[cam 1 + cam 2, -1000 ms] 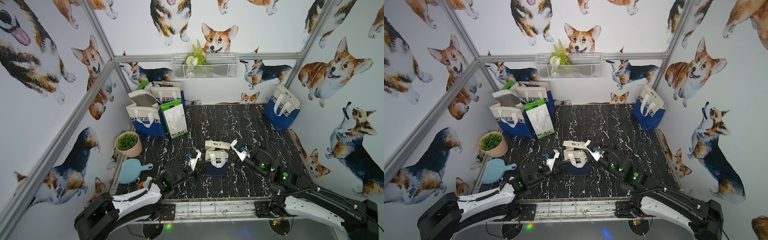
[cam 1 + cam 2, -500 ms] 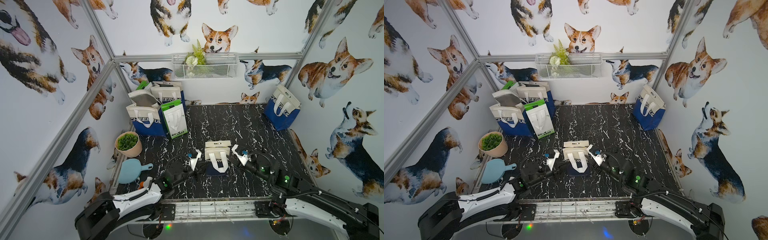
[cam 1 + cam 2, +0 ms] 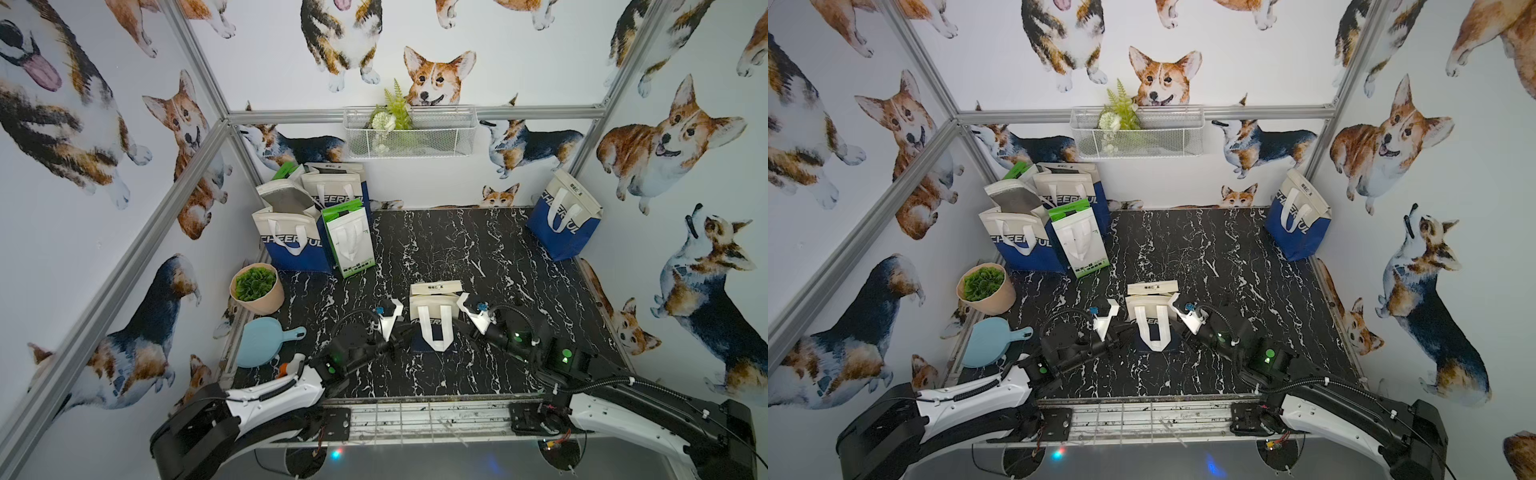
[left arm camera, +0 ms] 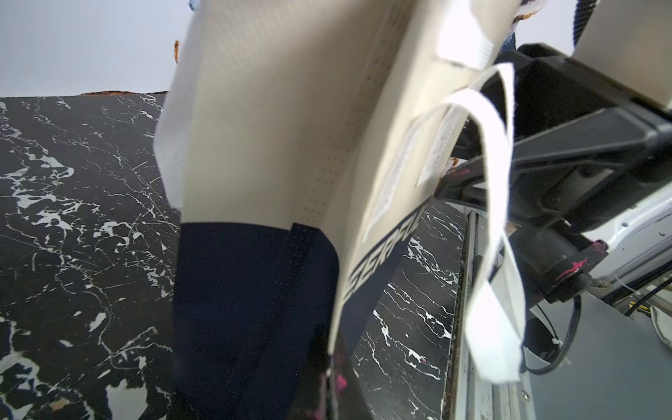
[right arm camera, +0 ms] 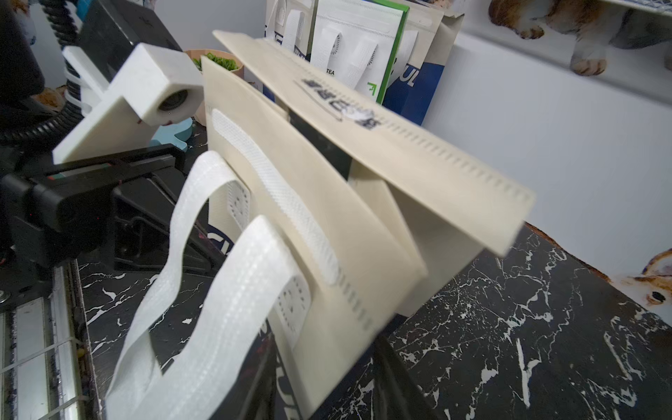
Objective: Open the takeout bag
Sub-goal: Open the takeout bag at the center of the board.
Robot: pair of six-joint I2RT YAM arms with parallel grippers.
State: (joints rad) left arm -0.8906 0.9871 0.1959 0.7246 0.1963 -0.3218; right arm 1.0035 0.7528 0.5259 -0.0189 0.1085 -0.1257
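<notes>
The right gripper is now sitting further right than before, away from the flap; the flap is lying straight on the far side. The takeout bag is standing in the near middle of the table. The left gripper is pinching its near left edge tight; the right jaws are standing apart around the right edge, and I cannot tell if they are squeezing. I think the left should be holding still while the right is pulling the front wall slowly nearer, so nothing is tipping.
</notes>
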